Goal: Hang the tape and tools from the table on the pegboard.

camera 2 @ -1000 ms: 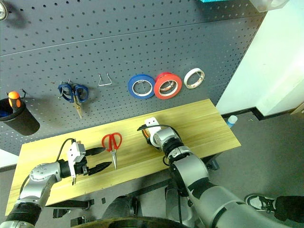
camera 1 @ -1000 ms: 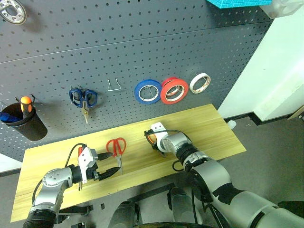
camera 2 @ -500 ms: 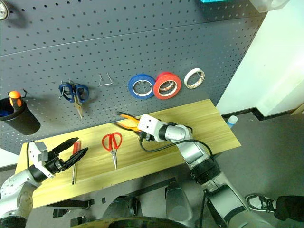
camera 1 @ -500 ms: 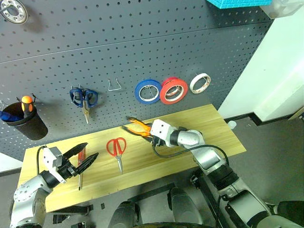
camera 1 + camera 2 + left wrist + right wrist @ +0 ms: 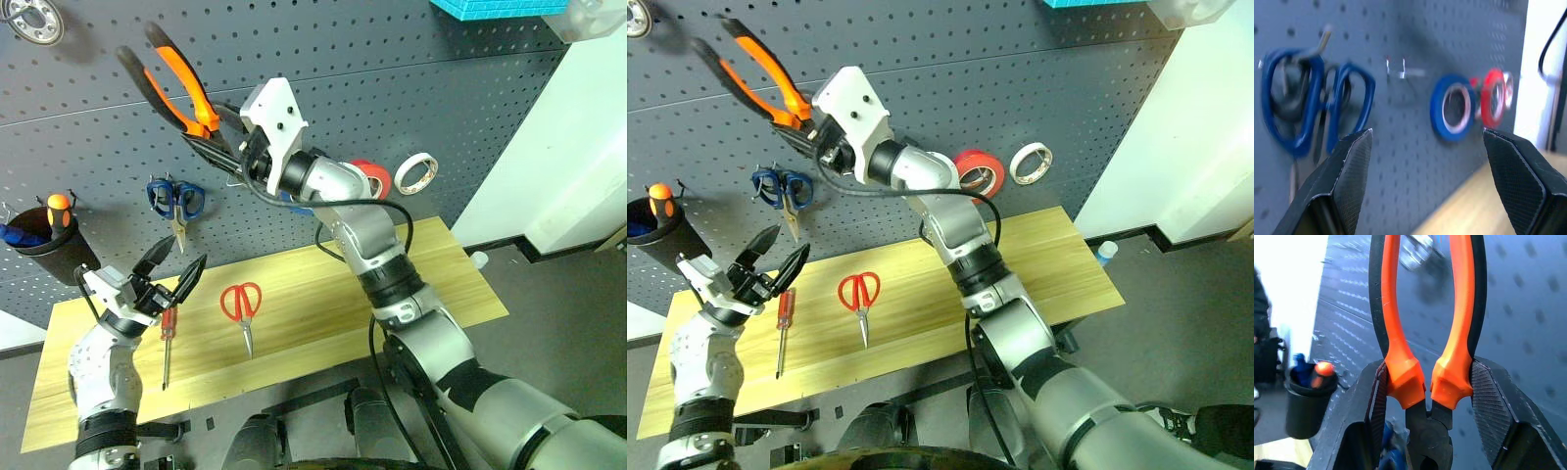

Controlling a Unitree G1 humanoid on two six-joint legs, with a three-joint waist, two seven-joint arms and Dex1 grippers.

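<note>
Right gripper (image 5: pixel 217 137) is up against the pegboard (image 5: pixel 411 88), clamped on the pliers (image 5: pixel 171 83) — orange handles pointing up and left. Left gripper (image 5: pixel 176 269) hangs spread wide over the table (image 5: pixel 431 264), nothing in it. Red scissors (image 5: pixel 240 305) and red-handled screwdriver (image 5: pixel 166 338) lie flat on the wood.

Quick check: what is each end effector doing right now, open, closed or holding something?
Left end effector: open, empty, above the table.
Right end effector: closed on the pliers, raised in front of the pegboard.
</note>
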